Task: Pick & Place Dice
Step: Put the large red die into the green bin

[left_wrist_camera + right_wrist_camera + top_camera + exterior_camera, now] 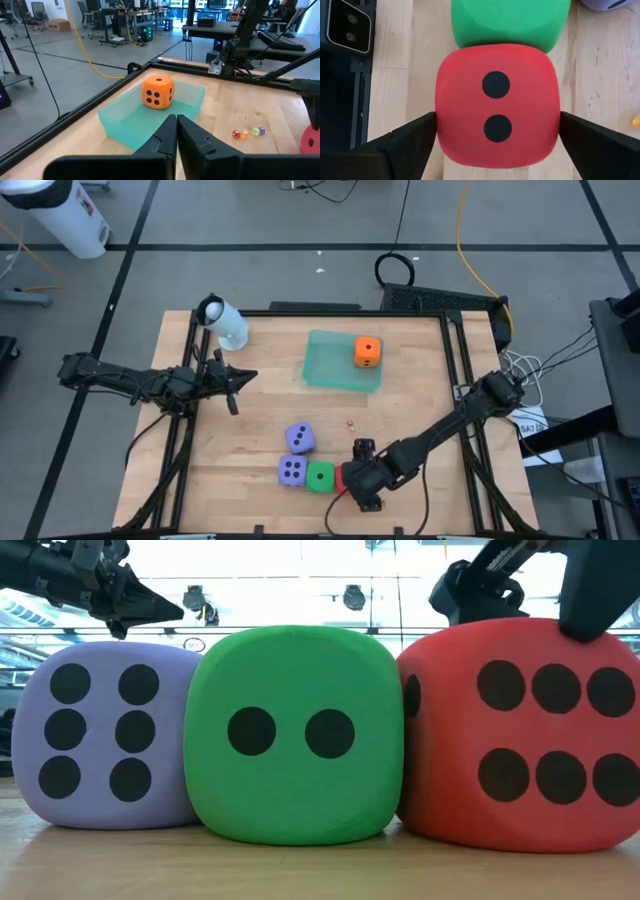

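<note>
The red die sits on the table by the near edge, touching the green die. One purple die stands on the green die's other side, and a second purple die lies just behind them. The orange die rests in the teal tray. My right gripper reaches down over the red die and is open around it. My left gripper hovers shut at the table's left, away from all the dice. My right gripper has the red die between its two open fingers, one finger by one side face and the other finger by the opposite face. It comes from above, pointing down. The die stands level with its underside on the table.
A white cylinder lies at the far left corner. Tiny coloured dice lie mid-table. Black frame rails run along the table's left and right sides. Bare wood shows between the tray and the row of dice.
</note>
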Motion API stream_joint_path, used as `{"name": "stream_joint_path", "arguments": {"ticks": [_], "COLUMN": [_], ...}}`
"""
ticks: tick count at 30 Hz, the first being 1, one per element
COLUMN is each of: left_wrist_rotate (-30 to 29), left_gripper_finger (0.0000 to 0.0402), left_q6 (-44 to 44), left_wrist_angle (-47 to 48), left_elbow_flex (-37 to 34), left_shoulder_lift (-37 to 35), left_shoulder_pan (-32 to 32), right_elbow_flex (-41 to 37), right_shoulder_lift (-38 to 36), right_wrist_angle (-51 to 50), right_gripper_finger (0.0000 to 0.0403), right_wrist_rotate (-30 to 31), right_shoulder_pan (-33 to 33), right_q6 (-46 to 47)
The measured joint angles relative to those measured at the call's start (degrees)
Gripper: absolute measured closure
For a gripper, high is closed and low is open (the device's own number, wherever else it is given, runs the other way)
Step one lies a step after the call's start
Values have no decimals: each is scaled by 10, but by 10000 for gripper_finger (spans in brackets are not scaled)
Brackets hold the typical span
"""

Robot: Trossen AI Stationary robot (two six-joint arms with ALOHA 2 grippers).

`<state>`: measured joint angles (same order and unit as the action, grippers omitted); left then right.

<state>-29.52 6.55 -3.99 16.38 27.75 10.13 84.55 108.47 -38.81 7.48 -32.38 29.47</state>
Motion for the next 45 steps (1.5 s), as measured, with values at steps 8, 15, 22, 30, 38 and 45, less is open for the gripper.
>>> {"name": "stream_joint_path", "arguments": {"ticks": [8,15,22,30,38,45], "left_wrist_rotate": [0,1,1,1,1,1], "left_gripper_finger": [382,382,382,382,382,382], "left_q6": [1,1,1,1,1,1], "left_wrist_angle": [0,0,0,0,0,0], "left_elbow_flex": [0,0,0,0,0,0], "left_shoulder_lift": [0,0,0,0,0,0], "left_shoulder_pan": [1,1,1,1,1,1], "right_elbow_flex": [-1,-1,-1,-5,-4,-3], "right_shoulder_lift": [1,9,17,-20,-59,-160], "right_wrist_angle": [4,9,4,-12,-25,-31], "right_gripper_finger": [10,10,23,71,70,70], "right_wrist_rotate": [2,28,47,72,92,131], "right_shoulder_pan": [1,1,4,7,6,51], "right_q6": [-3,-7,17,11,13,-26]}}
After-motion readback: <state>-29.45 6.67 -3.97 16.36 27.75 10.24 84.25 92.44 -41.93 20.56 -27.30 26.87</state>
